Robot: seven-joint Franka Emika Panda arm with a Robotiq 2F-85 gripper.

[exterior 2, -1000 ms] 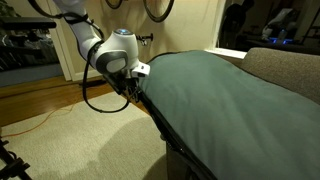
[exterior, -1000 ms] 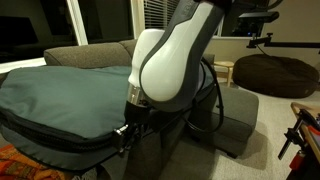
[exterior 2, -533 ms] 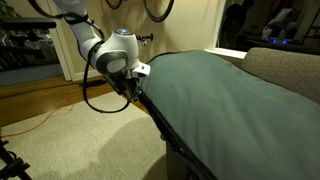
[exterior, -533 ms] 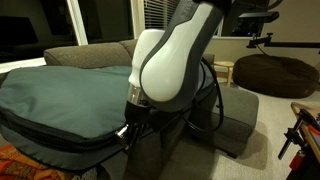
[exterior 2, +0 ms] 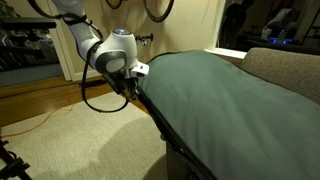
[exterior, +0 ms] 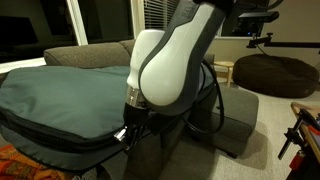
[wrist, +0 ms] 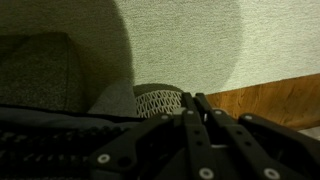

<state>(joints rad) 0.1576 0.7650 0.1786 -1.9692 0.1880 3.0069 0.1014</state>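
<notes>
Presently fingers [wrist: 188, 108] pressed together at blanket [exterior 2: 220, 90] edge; open carpet [exterior 2: 80, 145] alongside, wood floor [exterior 2: 40, 100] beyond.

Both exterior views share the arm [exterior: 170, 65] and green cover [exterior 2: 220, 95] from opposing ends; wrist view looks down on carpet [wrist: 200, 40].

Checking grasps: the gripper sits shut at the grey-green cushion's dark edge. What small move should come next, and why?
Probably a short, gentle pull outward to test the hold: the gripper is shut at the dark edge of the cushion, yet no view shows fabric pinched between its fingers.
</notes>
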